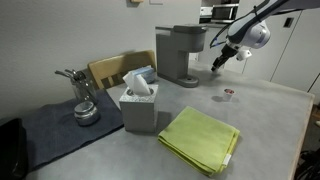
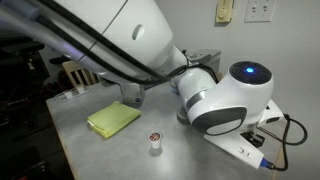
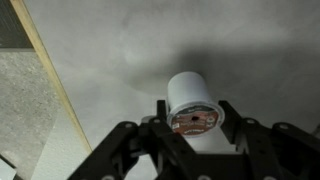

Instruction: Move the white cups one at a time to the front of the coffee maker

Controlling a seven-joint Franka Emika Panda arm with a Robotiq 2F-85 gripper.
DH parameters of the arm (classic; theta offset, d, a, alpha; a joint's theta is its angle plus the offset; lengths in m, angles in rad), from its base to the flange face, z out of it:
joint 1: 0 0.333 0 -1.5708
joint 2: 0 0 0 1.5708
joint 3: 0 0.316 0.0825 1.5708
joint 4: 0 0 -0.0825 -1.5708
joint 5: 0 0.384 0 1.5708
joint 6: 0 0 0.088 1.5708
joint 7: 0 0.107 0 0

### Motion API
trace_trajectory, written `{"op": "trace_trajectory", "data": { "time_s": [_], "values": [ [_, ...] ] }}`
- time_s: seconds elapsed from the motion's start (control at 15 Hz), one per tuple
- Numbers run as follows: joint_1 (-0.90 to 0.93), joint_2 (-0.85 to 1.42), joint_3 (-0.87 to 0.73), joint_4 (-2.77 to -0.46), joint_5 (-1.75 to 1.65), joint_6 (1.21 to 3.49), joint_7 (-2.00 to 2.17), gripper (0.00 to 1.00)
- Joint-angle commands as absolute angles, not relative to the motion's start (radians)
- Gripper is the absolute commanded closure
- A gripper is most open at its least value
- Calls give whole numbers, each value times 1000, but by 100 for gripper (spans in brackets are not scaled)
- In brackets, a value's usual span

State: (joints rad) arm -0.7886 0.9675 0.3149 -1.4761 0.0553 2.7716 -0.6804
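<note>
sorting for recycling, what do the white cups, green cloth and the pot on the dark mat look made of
white cup: probably plastic, smooth matte wall, with a reddish printed lid, maybe foil.
green cloth: soft fabric, perhaps microfibre; folded, limp edges.
pot: metal, likely steel; shiny grey reflections.

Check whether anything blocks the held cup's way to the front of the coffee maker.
Nothing visible does. The gripper holds a white cup just off the table, a little apart from the coffee maker. Only a second cup stands on the table there, a little apart.
</note>
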Motion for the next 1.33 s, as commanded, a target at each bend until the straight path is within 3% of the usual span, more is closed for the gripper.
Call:
{"op": "trace_trajectory", "data": {
  "time_s": [0.0, 1.27],
  "values": [
    [-761, 859, 251, -1634, 63, 2775, -649, 56],
    [-709, 557, 204, -1957, 120, 2550, -752, 50]
  ]
}}
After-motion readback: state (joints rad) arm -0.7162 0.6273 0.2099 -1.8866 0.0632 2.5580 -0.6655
